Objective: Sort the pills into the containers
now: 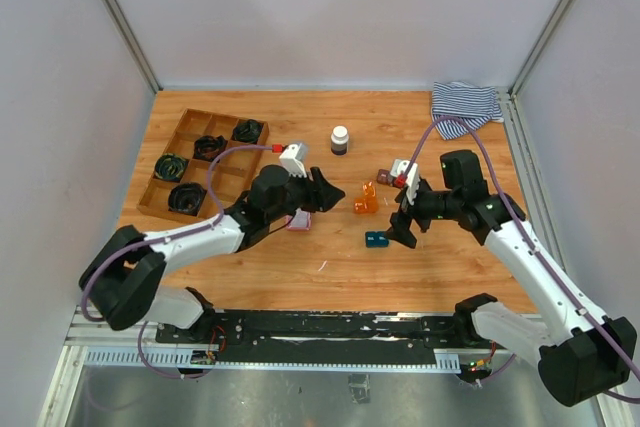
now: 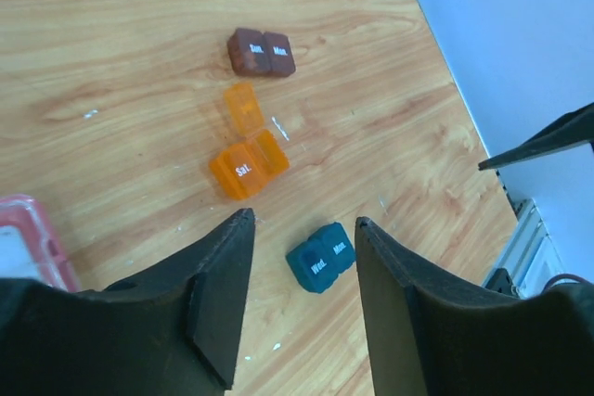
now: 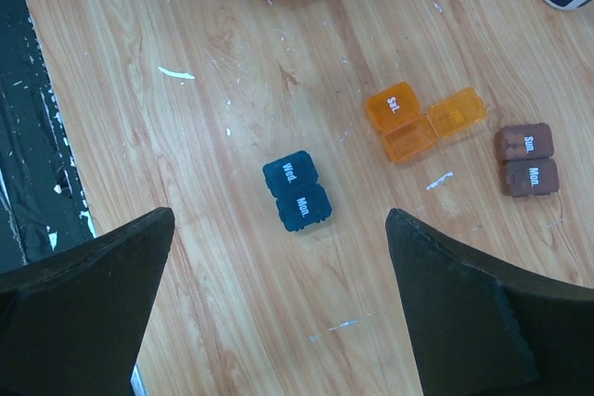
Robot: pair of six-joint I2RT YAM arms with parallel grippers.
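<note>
Nearest the bases, both hands hover above the desk (image 1: 250, 262) with nothing in them. The left hand (image 2: 303, 220) has its fingers spread, and the right hand (image 3: 280, 218) is spread wider, its fingers either side of the teal case (image 3: 297, 192). That case lies shut on the wood, directly below the right hand and touching neither finger. The pink case (image 1: 298, 221) sits just beside the left hand, partly hidden under it, so whether it is open cannot be told.

A little farther out, the orange case (image 3: 408, 122) has one lid flipped back; the opened cell looks empty. The brown case (image 3: 526, 159) lies shut near it, apart from the others. Beyond them stands a bottle (image 1: 340, 139) with its white cap on. The tray (image 1: 190, 122) of black coils is far left, and a striped cloth (image 1: 465, 102) is in the far right corner.

No pill shows in any case or hand. White flecks dot the wood, too small to name. Sorting seems barely begun: one cell is ready, the bottle is unopened, and every pill is yet to be placed.
</note>
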